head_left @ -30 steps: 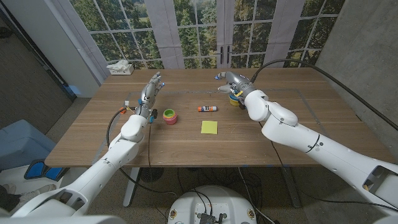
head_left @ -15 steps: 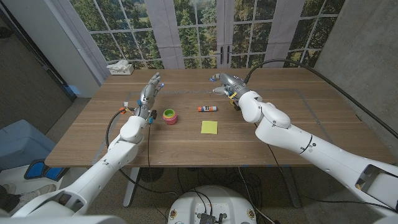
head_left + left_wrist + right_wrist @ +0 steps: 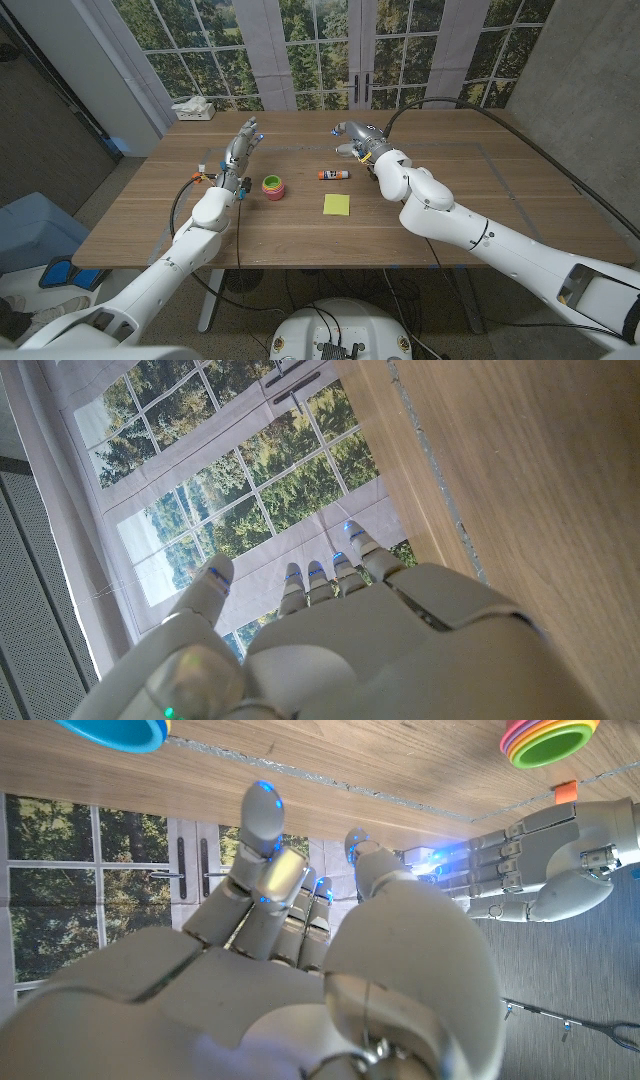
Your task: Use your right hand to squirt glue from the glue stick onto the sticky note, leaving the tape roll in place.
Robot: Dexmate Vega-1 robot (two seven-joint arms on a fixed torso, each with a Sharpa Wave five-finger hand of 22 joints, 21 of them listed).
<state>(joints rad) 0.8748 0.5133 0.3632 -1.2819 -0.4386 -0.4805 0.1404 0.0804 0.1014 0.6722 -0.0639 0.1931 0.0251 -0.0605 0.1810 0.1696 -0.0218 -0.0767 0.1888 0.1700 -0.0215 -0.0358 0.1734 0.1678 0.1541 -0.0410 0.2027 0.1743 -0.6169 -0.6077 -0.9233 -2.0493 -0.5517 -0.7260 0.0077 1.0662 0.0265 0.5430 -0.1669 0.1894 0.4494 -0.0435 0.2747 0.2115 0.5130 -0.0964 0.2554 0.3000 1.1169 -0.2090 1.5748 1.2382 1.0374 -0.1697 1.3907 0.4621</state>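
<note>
Spanning the whole scene, the brown wooden desk [image 3: 180, 215] carries everything. One white right hand [image 3: 357, 137] hovers over the far middle of the desk, its fingers [image 3: 262, 812] apart and gripping nothing; the right wrist view shows them loosely spread. One white left hand [image 3: 240, 142] stands on its edge toward the desk's left side, fingers [image 3: 345, 538] extended and apart, also holding nothing.

Next down in size, one tape roll [image 3: 272, 186] with stacked pink, yellow and green rings sits left of the desk's centre, just beside the left hand. One square yellow sticky note [image 3: 337, 204] lies flat near the desk's middle. One small glue stick [image 3: 335, 174], orange-bodied, lies on its side between the sticky note and the far edge.

What the coming reach turns on: the glue stick lies just toward the near edge and slightly left of the right hand's fingers, its long axis running parallel to the desk's long edges. By my judgement the right hand is clearly the nearer of the two.
</note>
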